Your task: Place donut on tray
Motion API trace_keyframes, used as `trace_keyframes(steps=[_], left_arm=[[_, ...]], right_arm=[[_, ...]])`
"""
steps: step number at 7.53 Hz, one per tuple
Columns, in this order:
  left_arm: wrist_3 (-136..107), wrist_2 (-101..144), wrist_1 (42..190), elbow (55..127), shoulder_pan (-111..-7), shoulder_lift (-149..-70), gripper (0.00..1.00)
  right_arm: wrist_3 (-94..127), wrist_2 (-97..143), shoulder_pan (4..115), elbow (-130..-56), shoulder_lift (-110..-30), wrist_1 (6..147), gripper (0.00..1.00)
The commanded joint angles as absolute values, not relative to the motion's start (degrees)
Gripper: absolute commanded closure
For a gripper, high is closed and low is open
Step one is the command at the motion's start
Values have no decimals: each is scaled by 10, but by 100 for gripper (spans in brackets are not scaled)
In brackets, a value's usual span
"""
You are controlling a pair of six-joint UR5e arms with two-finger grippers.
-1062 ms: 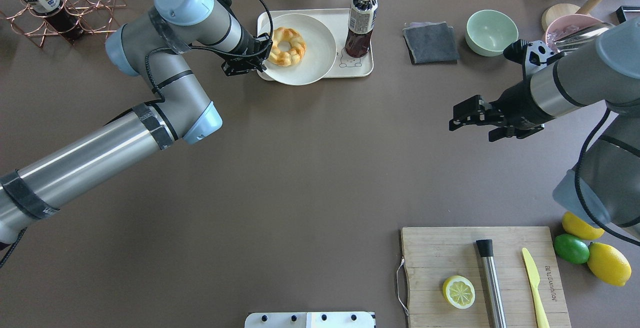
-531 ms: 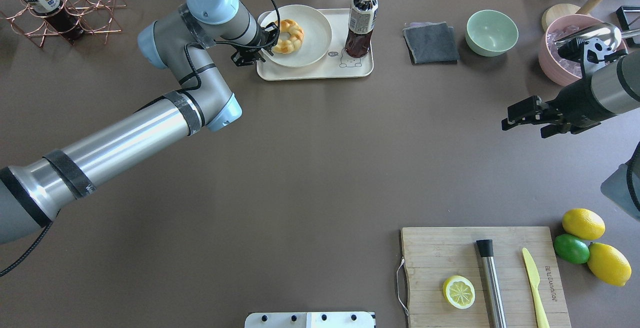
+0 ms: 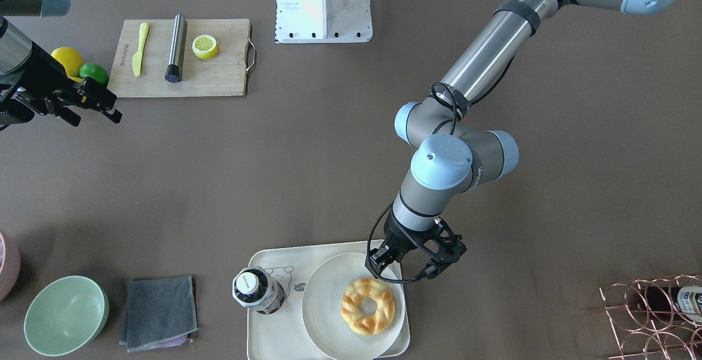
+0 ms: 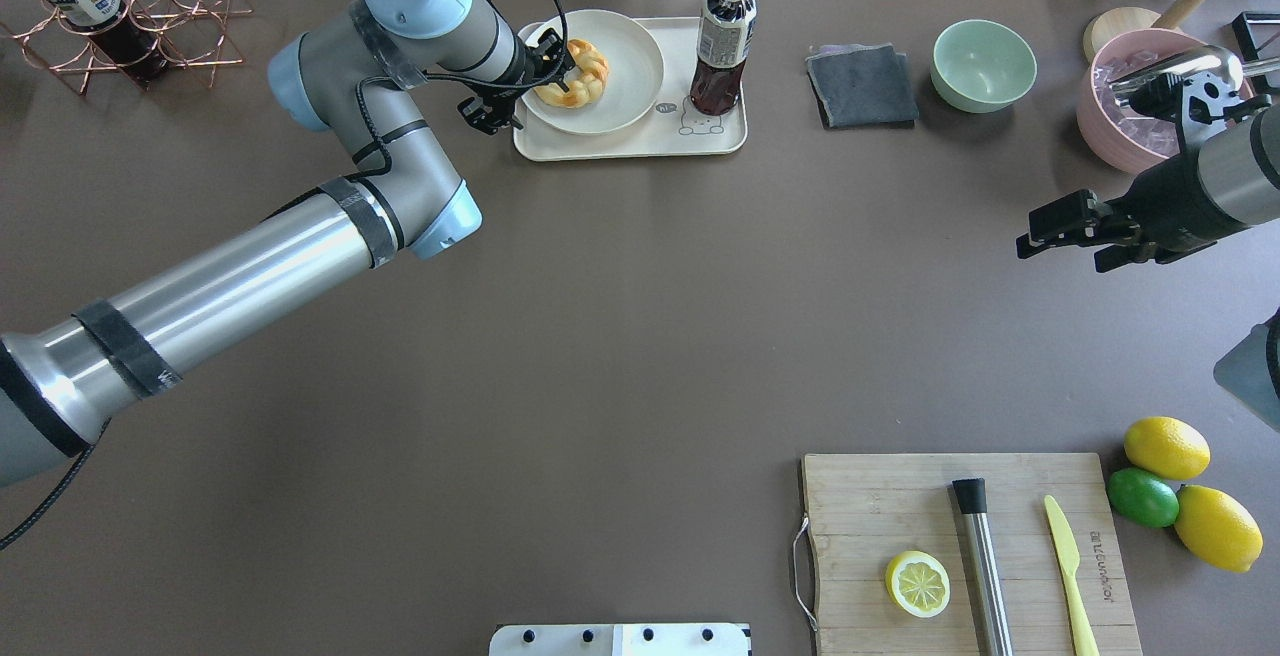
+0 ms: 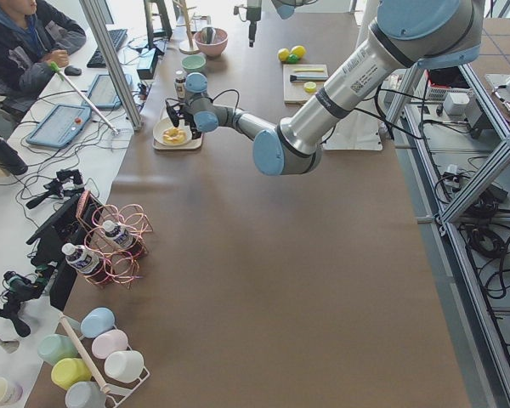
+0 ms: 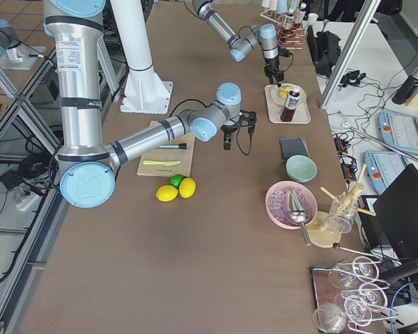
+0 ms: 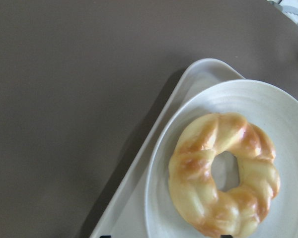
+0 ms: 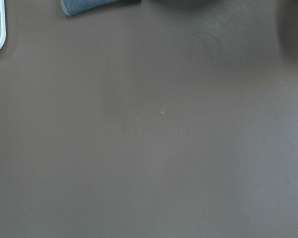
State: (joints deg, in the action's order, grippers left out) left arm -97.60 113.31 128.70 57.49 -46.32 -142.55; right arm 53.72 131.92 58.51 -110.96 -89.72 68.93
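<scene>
The donut (image 3: pixel 351 299) lies on a round white plate (image 3: pixel 323 305) that rests on the cream tray (image 3: pixel 274 327) at the table's far side. In the overhead view the donut (image 4: pixel 592 76) sits on the plate (image 4: pixel 635 66) at the tray's (image 4: pixel 640 141) left end. My left gripper (image 3: pixel 408 265) is open just above the plate's rim, beside the donut and not touching it. The left wrist view looks down on the donut (image 7: pixel 193 178), the plate (image 7: pixel 268 99) and the tray corner (image 7: pixel 188 84). My right gripper (image 4: pixel 1060 241) is open and empty, far off on the right.
A dark drink bottle (image 4: pixel 722 41) stands on the tray's right end. A grey cloth (image 4: pixel 862 84), a green bowl (image 4: pixel 984 64) and a pink bowl (image 4: pixel 1130 106) lie further right. A cutting board (image 4: pixel 880 506) with a lemon half is at the front right; a wire rack (image 4: pixel 130 6) is far left.
The left gripper brought the plate with the donut down onto the tray and let go of the rim. The right arm has drawn back to the right.
</scene>
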Motion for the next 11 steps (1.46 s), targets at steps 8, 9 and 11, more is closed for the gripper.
trace_keyframes(steps=[8, 9, 11], left_arm=[[-159, 1304, 867, 1090, -724, -995, 20], [-67, 1309, 867, 1085, -751, -958, 19], [122, 1304, 868, 1060, -829, -904, 11]], right_arm=[[23, 1387, 865, -880, -894, 779, 0], [-22, 1380, 882, -880, -881, 827, 0], [-64, 1357, 903, -882, -869, 864, 0]])
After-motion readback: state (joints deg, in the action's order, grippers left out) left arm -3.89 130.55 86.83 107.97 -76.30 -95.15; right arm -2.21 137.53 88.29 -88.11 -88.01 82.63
